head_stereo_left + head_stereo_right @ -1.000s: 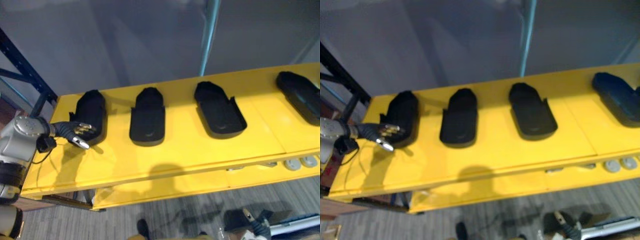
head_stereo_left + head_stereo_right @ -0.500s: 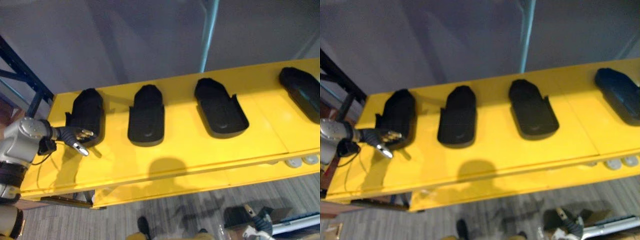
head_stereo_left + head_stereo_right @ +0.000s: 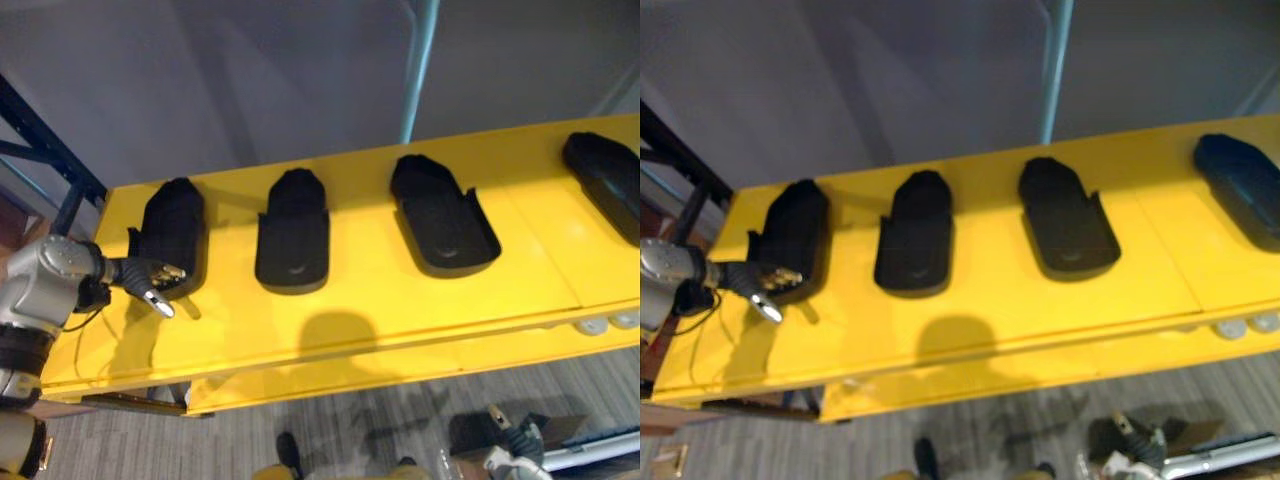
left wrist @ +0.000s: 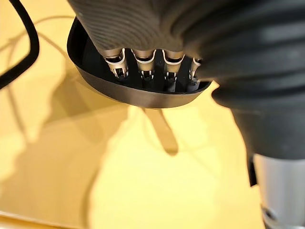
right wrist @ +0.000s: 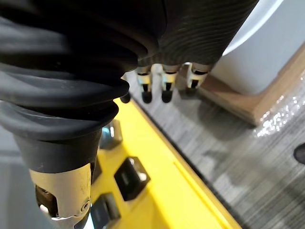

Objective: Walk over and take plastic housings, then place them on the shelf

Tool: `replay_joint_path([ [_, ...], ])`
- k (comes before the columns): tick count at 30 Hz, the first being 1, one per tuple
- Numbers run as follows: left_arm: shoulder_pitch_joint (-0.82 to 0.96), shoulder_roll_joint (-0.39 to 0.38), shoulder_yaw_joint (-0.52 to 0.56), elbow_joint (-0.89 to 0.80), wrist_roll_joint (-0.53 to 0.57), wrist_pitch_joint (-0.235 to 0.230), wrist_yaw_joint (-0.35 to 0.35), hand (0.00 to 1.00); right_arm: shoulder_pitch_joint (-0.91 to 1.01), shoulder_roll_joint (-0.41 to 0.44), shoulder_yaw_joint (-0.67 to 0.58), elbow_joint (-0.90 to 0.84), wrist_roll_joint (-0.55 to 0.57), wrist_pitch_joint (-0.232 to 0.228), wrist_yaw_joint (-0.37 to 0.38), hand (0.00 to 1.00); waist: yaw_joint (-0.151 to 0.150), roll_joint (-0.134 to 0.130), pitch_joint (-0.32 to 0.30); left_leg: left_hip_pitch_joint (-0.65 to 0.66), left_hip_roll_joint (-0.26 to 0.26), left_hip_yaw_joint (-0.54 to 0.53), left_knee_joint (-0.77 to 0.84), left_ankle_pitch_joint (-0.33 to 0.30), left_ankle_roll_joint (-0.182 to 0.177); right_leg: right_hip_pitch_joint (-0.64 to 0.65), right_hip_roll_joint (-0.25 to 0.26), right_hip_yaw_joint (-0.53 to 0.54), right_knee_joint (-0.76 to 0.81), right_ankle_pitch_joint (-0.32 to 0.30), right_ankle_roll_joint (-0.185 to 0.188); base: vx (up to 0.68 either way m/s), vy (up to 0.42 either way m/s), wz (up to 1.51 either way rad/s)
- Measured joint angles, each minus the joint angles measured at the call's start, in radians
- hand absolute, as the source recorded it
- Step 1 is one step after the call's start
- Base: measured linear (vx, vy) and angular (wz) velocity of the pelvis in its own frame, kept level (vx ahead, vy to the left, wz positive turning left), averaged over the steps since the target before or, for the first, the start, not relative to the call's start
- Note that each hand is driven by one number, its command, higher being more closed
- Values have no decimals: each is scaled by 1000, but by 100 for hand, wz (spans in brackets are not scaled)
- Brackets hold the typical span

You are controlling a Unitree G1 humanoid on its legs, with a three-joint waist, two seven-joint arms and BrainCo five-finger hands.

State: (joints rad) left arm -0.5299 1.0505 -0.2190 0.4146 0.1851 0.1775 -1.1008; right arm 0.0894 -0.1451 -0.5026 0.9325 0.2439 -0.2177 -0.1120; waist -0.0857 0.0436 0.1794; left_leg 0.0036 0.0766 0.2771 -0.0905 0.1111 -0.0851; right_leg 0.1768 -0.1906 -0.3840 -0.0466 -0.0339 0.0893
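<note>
Four black moulded plastic housings (image 3: 293, 235) lie in one row on one flat yellow shelf (image 3: 360, 300); two hands, neither clamped on anything.
Shelf stands before a plain grey wall (image 3: 250, 80), with one pale teal post (image 3: 418, 60) behind it, one dark blue rack upright (image 3: 45, 140) at its left end, and grey plank floor (image 3: 380, 420) below. Left hand (image 3: 148, 275) is at the near end of the leftmost housing (image 3: 175, 225). The left wrist view adds that its fingers (image 4: 143, 69) lie straight inside the shell, past the rim, with the thumb apart outside. Right hand (image 3: 512, 455) hangs low over the floor. The right wrist view shows its fingers (image 5: 164, 86) straight and empty, beside a yellow surface (image 5: 157, 191) carrying dark square fittings (image 5: 126, 179).
</note>
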Motion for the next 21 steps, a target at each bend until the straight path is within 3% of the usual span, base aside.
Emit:
replay_joint_path([
  [2, 6, 0, 0, 3, 20, -3, 0, 0, 0, 0, -8, 0, 0, 1, 0, 0, 1, 0, 0, 0, 0, 0, 0, 0, 0, 0, 0, 0, 0, 0, 0, 0, 0, 0],
  [4, 27, 3, 28, 3, 31, -38, 9, 0, 5, 5, -28, 27, 18, 25, 0, 0, 4, 2, -1, -17, 0, -1, 1, 2, 3, -19, 2, 0, 12, 6, 10, -11, 7, 2],
  [10, 65, 20, 63, 0, 35, -38, 40, 0, 3, 22, -48, 37, 18, 28, 1, 0, -5, 2, -1, -29, 0, -2, 1, 10, 12, -37, 0, 0, 26, 7, 11, -5, 2, 0],
  [15, 76, 48, 86, 7, 69, -49, 228, 0, 3, 32, -68, 44, 19, 27, 1, 0, -6, 2, -1, -33, 1, -5, 1, 17, 16, -42, 0, 0, 36, 8, 13, -30, 10, 1],
  [19, 57, 61, 123, 46, 53, -82, 441, 0, 2, 46, -68, 44, 19, 26, 1, 0, -8, -2, -4, -40, 2, -6, 1, 25, 19, -52, 0, 1, 38, 14, 22, -47, 16, 0],
  [21, 56, 60, 143, 63, 7, -104, 595, 0, 5, 57, -68, 44, 19, 26, 0, 0, -9, -5, -5, -40, 2, -6, 1, 28, 21, -53, 0, 2, 39, 15, 25, -37, 11, 0],
])
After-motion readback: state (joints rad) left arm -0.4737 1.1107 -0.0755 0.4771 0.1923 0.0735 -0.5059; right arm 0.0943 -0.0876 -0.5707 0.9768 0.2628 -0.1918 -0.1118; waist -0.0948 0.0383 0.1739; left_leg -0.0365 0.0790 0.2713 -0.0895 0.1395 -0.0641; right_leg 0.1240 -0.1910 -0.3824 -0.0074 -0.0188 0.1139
